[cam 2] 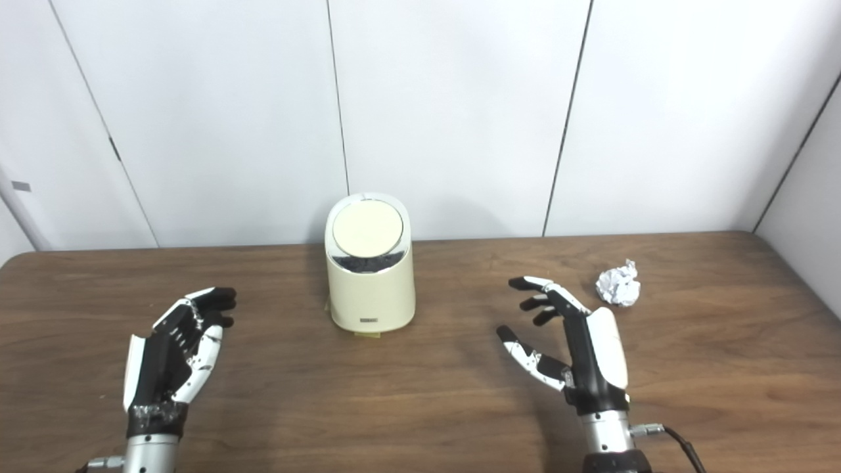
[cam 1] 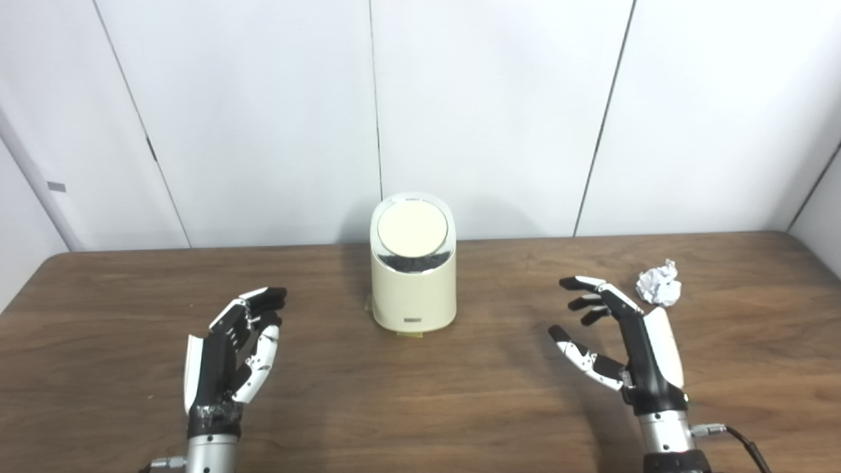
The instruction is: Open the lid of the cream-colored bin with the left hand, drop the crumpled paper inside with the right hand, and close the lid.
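Note:
A cream-colored bin [cam 1: 413, 289] stands upright at the table's middle back, its round lid [cam 1: 412, 227] shut and tilted toward me. A crumpled white paper ball [cam 1: 658, 283] lies on the table to the right of the bin. My left hand [cam 1: 230, 355] hovers open and empty at the front left, well short of the bin. My right hand [cam 1: 624, 345] is open and empty at the front right, its fingers spread, just in front and left of the paper ball and apart from it.
The brown wooden table [cam 1: 420, 407] ends at a white panelled wall [cam 1: 460, 98] just behind the bin. A cable [cam 1: 742, 441] runs from my right wrist at the lower right.

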You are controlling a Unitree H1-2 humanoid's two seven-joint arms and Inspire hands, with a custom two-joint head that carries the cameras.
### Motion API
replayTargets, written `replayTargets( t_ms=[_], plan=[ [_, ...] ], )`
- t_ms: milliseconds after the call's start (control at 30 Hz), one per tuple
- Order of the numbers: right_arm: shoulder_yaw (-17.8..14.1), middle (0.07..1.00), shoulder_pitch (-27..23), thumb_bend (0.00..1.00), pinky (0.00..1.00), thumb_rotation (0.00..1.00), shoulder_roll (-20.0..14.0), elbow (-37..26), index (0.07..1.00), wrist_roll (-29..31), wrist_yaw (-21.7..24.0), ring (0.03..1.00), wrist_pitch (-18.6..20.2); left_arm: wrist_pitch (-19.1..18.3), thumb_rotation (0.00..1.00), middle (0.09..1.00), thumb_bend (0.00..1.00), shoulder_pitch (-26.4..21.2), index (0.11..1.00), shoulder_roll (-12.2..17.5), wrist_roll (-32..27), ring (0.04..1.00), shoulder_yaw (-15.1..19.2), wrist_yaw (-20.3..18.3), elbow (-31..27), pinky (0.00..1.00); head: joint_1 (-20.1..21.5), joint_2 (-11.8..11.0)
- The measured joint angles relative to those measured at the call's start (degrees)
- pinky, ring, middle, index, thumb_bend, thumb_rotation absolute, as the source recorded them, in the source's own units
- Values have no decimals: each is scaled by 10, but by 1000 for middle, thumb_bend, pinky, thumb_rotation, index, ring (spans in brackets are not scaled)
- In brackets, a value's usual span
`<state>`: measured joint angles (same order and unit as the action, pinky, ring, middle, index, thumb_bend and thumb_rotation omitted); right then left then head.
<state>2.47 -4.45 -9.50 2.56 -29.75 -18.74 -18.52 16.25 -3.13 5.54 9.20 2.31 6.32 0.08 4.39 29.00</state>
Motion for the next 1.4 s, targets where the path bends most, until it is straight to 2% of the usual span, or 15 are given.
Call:
replayTargets(
  t_ms=[67,133,267,300,433,567,633,833,933,967,1033,1100,1133,1200,1400],
  plan=[
    [0,708,-1,284,440,152,0,0,679,1,0,588,0,-35,655,796,491,3,777,0,2,794,-2,-7,-13,707,2,-1],
    [0,707,-1,283,457,126,0,-1,677,1,0,606,0,-72,681,815,610,9,800,0,1,812,-4,-19,-27,723,2,-1],
    [0,709,0,285,487,117,-1,-1,679,-1,0,631,0,-156,642,811,781,5,803,0,21,800,-12,-29,-64,698,0,0],
    [0,711,0,285,470,119,-1,-1,679,0,0,617,0,-174,608,812,793,-2,808,0,31,801,-14,-29,-74,697,0,0],
    [0,710,0,287,488,121,-1,-1,677,-1,0,631,0,-241,414,831,735,-58,838,1,54,811,-23,-40,-105,699,1,-3],
    [1,710,-2,287,482,153,1,-1,679,-3,0,626,0,-270,396,839,740,-117,850,0,71,817,-36,-45,-106,698,2,-4],
    [1,711,-4,285,427,160,3,0,680,-4,0,575,0,-281,411,840,778,-133,852,-1,74,815,-42,-47,-105,701,2,-4],
    [1,709,-3,288,483,145,2,0,678,-6,0,622,0,-307,429,840,840,-161,856,-10,89,817,-49,-47,-103,706,3,-3],
    [1,711,-3,288,482,135,2,0,680,-7,0,623,0,-307,385,841,847,-179,857,-10,99,822,-52,-43,-99,717,3,-2],
    [1,711,-3,286,476,155,2,0,682,-8,0,617,0,-311,331,864,853,-187,883,-10,104,848,-52,-42,-98,741,2,-2],
    [1,712,-3,286,469,164,3,-1,683,-9,0,611,1,-344,289,898,869,-206,926,-8,112,885,-57,-51,-100,778,1,-2],
    [1,711,-3,284,469,173,3,-1,682,-10,0,608,1,-392,232,957,897,-222,981,-5,116,944,-59,-78,-105,855,1,-3],
    [1,709,-3,284,471,171,3,0,680,-10,0,608,1,-409,193,978,901,-230,990,-10,118,971,-50,-99,-106,906,1,-4],
    [1,709,-4,284,462,150,3,0,680,-10,0,604,1,-429,130,996,910,-239,998,-38,134,994,-2,-156,-104,964,2,-4],
    [2,702,-5,287,506,155,4,2,687,-10,-1,636,0,-430,74,1000,937,-279,1000,-139,247,1000,144,-310,-77,1000,3,-6]
  ],
)
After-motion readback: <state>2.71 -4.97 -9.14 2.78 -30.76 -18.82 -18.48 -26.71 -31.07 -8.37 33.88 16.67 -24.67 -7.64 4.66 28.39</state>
